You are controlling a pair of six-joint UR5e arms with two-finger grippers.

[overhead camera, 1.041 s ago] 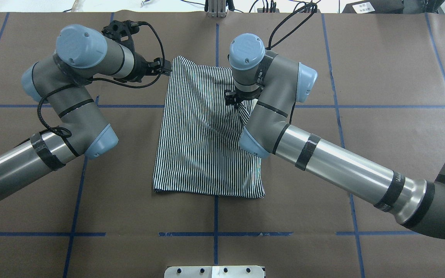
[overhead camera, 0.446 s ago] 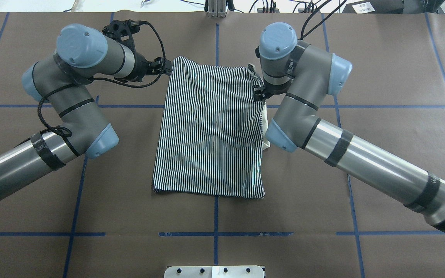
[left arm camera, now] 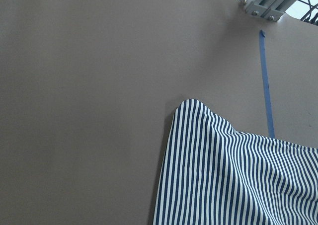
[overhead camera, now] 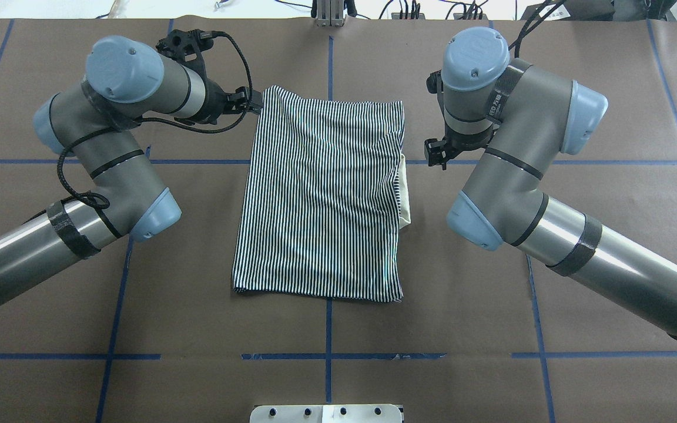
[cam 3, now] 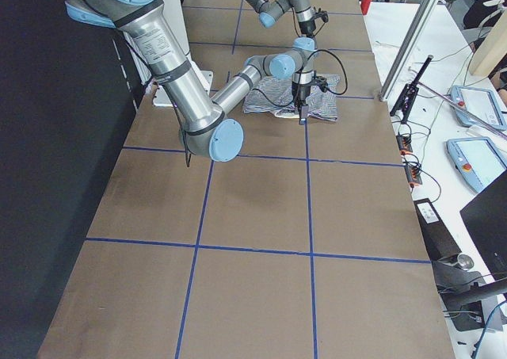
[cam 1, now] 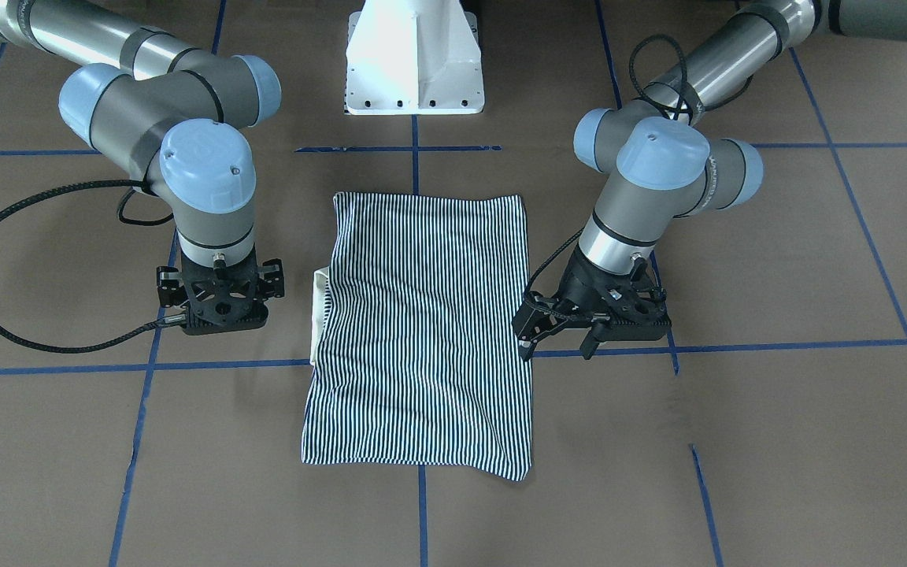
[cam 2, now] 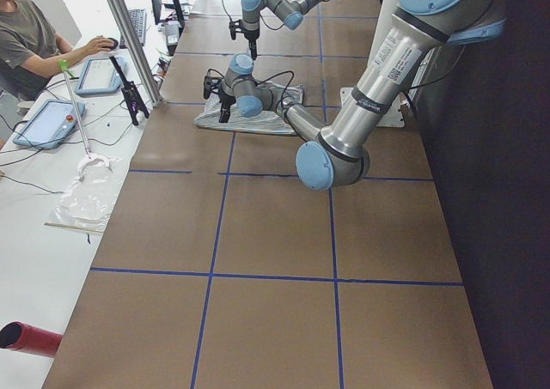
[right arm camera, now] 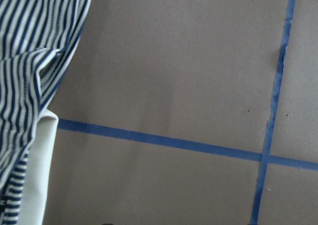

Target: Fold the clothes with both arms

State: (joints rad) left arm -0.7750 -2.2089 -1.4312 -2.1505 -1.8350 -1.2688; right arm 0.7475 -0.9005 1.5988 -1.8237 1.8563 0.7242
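1. The left arm (overhead camera: 109,153) enters low from the near left in the overhead view. Its elbow is bent and its wrist is tilted toward the far left corner of the polo shirt (overhead camera: 321,194).
2. The left gripper (cam 1: 554,348) sits just beside that corner. The front-facing view shows its two fingers spread with nothing between them; in the overhead view the tip is too small to judge.
3. Only the left wrist view shows that the corner itself lies flat on the brown table (overhead camera: 197,329), with no finger in frame.
4. The polo shirt lies folded into a striped rectangle at mid-table, between the two arms. Its cream collar (overhead camera: 404,200) protrudes along the right edge.
5. The right arm (overhead camera: 509,158) enters from the near right with its elbow bent and its wrist upright. The right gripper (overhead camera: 435,155) points down over bare table, near the shirt's right edge but apart from it.
6. The right jaws show at either end of the mount in the front-facing view, spread wide with nothing between them. The right wrist view shows the shirt edge, the collar and crossing blue tape (right arm camera: 164,140).
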